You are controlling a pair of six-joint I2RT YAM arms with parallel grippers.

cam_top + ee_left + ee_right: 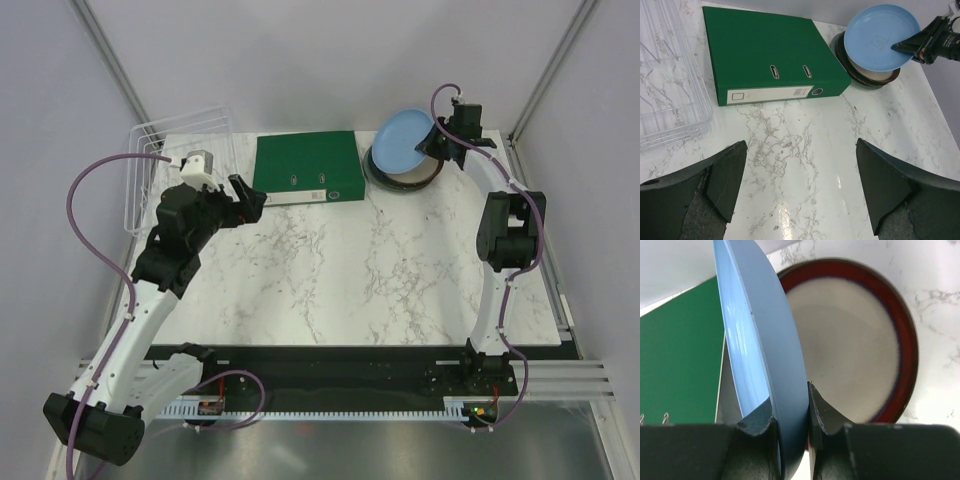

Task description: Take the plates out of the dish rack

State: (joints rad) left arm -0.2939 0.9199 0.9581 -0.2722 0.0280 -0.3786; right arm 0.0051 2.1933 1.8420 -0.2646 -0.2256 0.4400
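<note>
Blue plate [403, 140] — binder label [767, 95] unreadable

A fixed camera high above and behind the near edge looks down on the whole marble table [400, 270], with the dish rack [150, 185] at far left and the green binder [307, 165] at back centre. The left wrist camera, well above the tabletop, looks between its own fingers [715, 185] toward the far right corner, sharing the binder, one side of the rack and the light blue plate [880, 37] with the overhead view. The right wrist camera sits tight against that plate's rim, looking down on the reddish-brown plate [860, 340] beneath and a slice of binder.
</note>
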